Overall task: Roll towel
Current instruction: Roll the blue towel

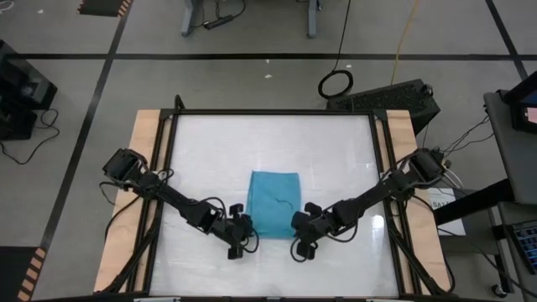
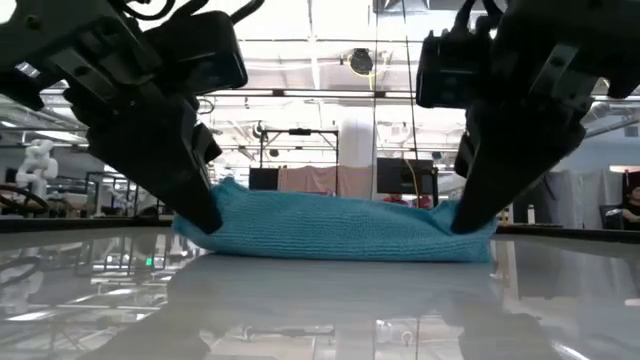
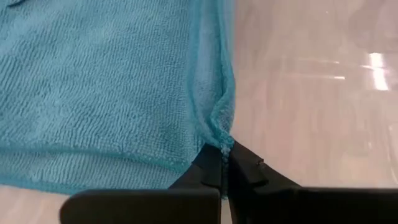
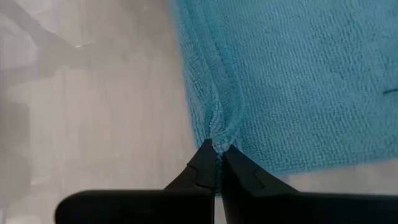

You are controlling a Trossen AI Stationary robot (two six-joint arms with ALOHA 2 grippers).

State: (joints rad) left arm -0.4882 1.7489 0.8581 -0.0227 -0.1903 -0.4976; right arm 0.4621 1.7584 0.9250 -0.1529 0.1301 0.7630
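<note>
While the teal towel [image 1: 275,204] lies folded at the middle of the white surface [image 1: 210,151], the left tool [image 3: 222,163] pinches its near left corner and the right tool [image 4: 216,160] pinches its near right corner, all 4 fingers closed on cloth.

The towel [image 1: 276,204] lies flat on my table [image 1: 210,151], about midway between its side edges and toward the near edge. My left gripper [image 1: 244,234] sits at its near left corner, my right gripper [image 1: 301,232] at its near right corner, each pinched onto the cloth edge.
</note>
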